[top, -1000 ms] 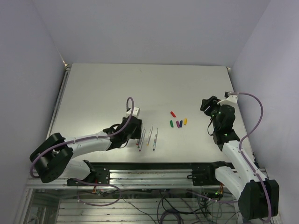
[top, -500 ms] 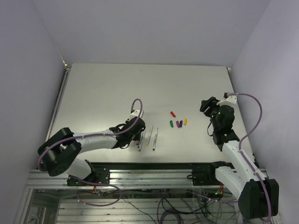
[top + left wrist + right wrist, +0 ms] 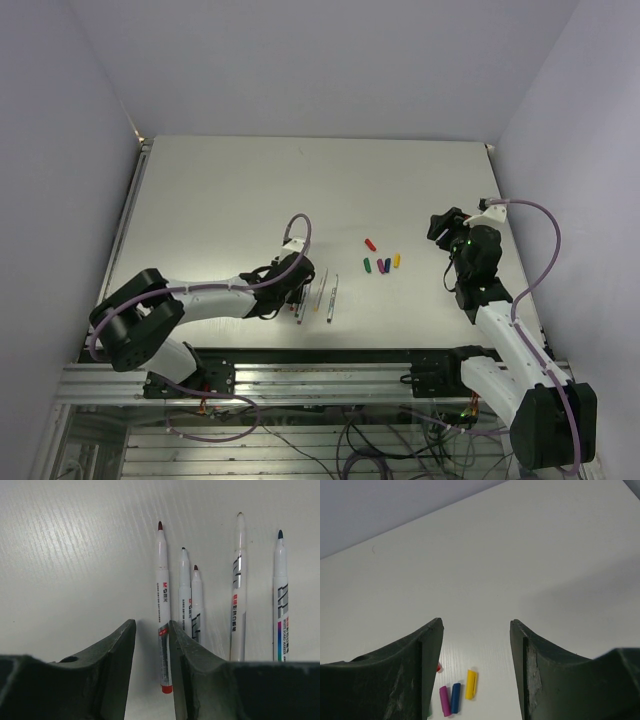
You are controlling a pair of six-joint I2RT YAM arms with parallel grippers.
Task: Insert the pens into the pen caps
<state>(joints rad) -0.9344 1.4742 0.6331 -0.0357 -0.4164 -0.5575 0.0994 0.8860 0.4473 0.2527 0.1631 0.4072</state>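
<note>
Five pens lie side by side on the table (image 3: 220, 200), just right of my left gripper (image 3: 297, 290). In the left wrist view the red-ended pen (image 3: 161, 605) lies between my left gripper's (image 3: 152, 625) open fingers. It is close against the right finger (image 3: 180, 645) and apart from the left one. The other pens (image 3: 238, 590) lie to its right, outside the fingers. The caps sit mid-table: red (image 3: 370, 243), green (image 3: 367, 264), magenta (image 3: 380, 266), blue (image 3: 387, 266), yellow (image 3: 397, 260). My right gripper (image 3: 440, 225) is open and empty, above the table to the right of the caps (image 3: 471, 684).
The table is bare white and walled at the back and both sides. A metal rail runs along the near edge (image 3: 320, 360), between the arm bases.
My left gripper has lowered onto the row of pens, and it now straddles the red-ended pen. The right arm has not moved.
</note>
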